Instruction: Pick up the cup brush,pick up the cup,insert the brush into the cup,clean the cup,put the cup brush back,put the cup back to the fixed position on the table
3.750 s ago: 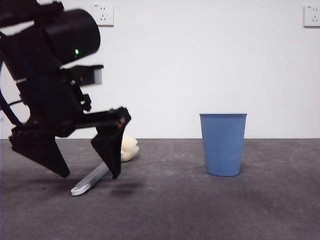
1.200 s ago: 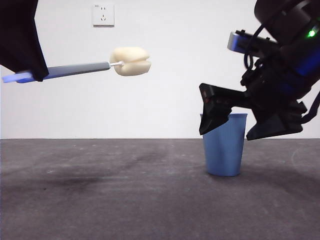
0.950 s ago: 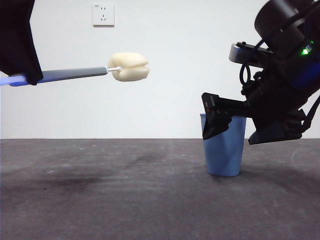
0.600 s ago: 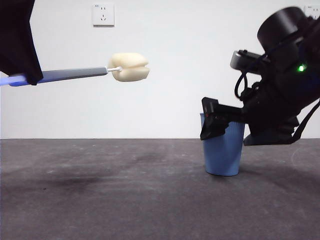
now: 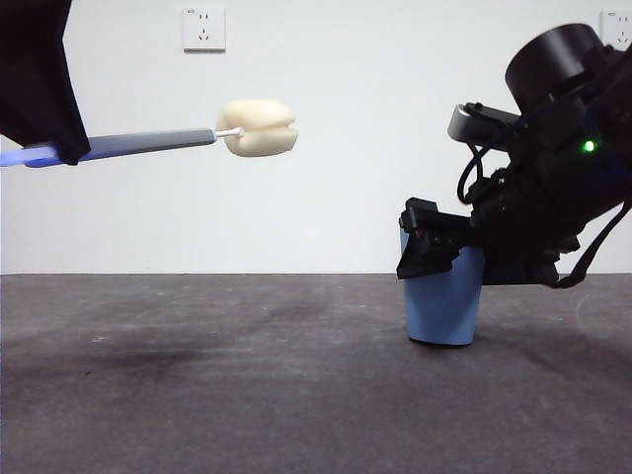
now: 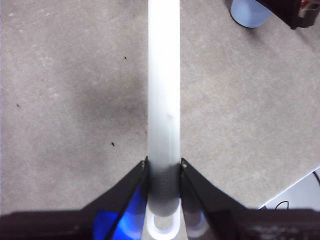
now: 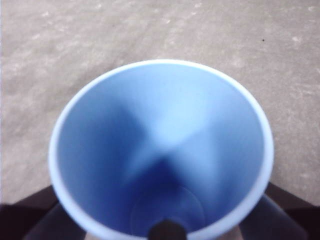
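Grey table (image 5: 247,395), left gripper (image 6: 163,167) clamping cup brush (image 6: 163,90), right gripper (image 5: 449,247) hugging cup (image 5: 441,306)

Front view was evenly bright off the white wall, soft shadows pooled on my dark grey matte table (image 5: 247,395), my long grey plastic-handled cup brush (image 6: 163,90) glared washed-out white and blurred in the left wrist view, my blue ribbed plastic cup (image 7: 160,150) loomed close, soft-focused in the right wrist view.

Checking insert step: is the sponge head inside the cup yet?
No: in the front view the cup brush's sponge head hangs in the air well apart from the blue cup, which stands on the table.
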Robot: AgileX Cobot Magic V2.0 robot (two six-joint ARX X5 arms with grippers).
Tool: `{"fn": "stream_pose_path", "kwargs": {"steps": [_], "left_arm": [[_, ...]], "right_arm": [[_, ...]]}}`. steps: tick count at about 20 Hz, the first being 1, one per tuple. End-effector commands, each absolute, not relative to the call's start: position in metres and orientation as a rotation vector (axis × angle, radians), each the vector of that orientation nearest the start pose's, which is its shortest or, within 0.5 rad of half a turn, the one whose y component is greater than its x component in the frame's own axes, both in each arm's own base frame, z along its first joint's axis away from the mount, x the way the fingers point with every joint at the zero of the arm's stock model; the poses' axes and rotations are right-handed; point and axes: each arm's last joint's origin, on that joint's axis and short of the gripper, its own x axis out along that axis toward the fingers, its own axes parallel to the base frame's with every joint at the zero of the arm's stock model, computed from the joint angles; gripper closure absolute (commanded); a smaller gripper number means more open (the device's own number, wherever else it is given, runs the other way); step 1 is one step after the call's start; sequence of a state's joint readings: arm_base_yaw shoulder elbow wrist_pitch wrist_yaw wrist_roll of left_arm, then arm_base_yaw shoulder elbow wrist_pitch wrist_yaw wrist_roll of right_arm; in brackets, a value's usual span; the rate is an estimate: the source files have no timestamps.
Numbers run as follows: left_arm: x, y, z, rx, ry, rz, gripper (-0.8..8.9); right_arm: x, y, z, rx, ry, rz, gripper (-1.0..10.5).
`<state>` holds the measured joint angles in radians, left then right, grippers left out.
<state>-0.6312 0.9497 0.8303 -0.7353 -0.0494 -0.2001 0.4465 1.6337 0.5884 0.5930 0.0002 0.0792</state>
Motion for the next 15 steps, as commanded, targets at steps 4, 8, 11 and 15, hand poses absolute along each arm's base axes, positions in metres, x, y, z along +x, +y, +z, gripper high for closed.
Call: {"fn": "stream_pose_path", "kwargs": {"steps": [4,8,11,15], "left_arm": [[0.145,-0.105,0.274,0.232,0.850,-0.518,8.22],[0.142,-0.103,0.271,0.337,0.877,-0.565,8.22],[0.138,-0.102,0.268,0.373,0.916,-0.655,8.22],[0.134,-0.104,0.264,0.421,0.963,-0.702,8.22]], "right_arm": [[0.244,0.130,0.182,-0.216,0.444,0.497,9.6],[0.228,0.128,0.197,-0.477,0.584,0.458,9.6],[0.221,0.132,0.202,-0.707,0.667,0.431,9.6],[0.210,0.147,0.208,-1.052,0.652,0.434,9.6]]}}
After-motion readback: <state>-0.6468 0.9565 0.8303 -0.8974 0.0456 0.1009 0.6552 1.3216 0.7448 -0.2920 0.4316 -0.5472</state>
